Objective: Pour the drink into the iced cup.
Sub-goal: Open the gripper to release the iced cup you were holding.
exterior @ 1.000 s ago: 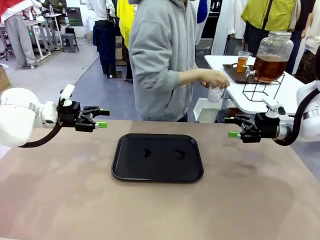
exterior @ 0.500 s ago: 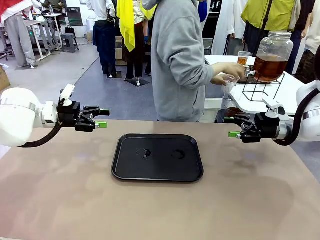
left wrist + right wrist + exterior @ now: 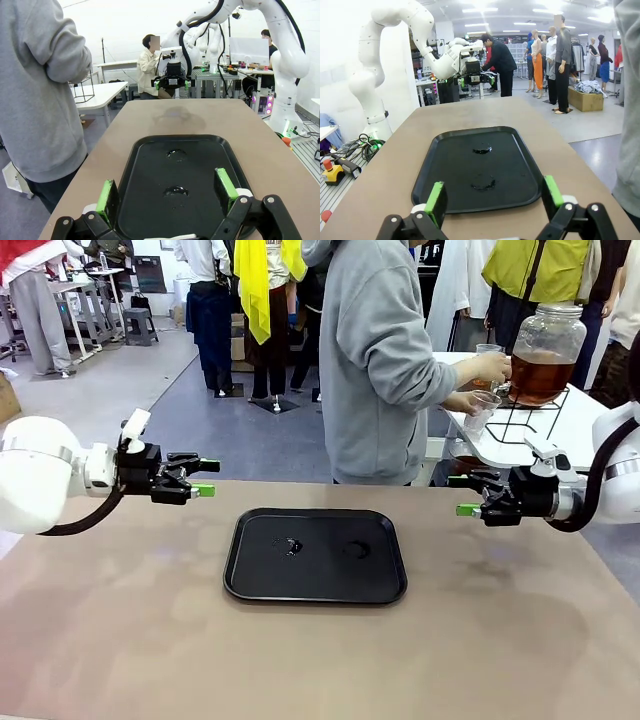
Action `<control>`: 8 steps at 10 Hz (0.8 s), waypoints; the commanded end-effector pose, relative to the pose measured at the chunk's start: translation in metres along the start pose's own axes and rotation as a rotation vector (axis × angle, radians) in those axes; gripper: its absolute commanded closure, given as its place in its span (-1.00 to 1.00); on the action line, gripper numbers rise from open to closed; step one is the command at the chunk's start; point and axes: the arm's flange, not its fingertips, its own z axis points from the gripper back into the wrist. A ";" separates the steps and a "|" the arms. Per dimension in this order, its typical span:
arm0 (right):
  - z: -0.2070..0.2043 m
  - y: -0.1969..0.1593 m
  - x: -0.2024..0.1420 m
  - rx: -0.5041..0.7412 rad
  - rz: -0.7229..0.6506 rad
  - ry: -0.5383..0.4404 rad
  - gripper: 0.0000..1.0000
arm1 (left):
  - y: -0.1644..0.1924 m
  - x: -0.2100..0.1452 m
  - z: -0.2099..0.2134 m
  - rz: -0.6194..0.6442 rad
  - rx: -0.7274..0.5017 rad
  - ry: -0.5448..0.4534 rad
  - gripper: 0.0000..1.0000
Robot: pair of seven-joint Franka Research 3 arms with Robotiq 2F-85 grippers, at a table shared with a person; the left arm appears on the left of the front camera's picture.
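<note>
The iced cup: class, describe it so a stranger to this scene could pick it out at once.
Find the white side table behind the brown table, with the big glass jar of amber drink. The clear cup is in the person's hand by the jar; another cup stands farther back.

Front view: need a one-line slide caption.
Person in a grey hoodie holds a clear cup at the tea jar's spigot; both open pincers, left and right, flank the black tray.

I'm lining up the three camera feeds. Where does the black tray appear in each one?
Front view: black tray at table centre, between the two grippers.
Left wrist view: it fills the lower middle, just beyond the left gripper.
Right wrist view: it is centred, beyond the right gripper.
Shared landmark: the two wet spots on the tray.
</note>
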 end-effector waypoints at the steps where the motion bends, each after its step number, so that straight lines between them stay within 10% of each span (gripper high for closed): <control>1: -0.004 -0.002 0.004 -0.011 -0.003 0.010 -1.00 | 0.000 0.002 0.000 0.006 -0.003 -0.005 -1.00; 8: -0.004 -0.002 0.004 -0.011 -0.003 0.010 -1.00 | 0.000 0.002 0.000 0.006 -0.003 -0.005 -1.00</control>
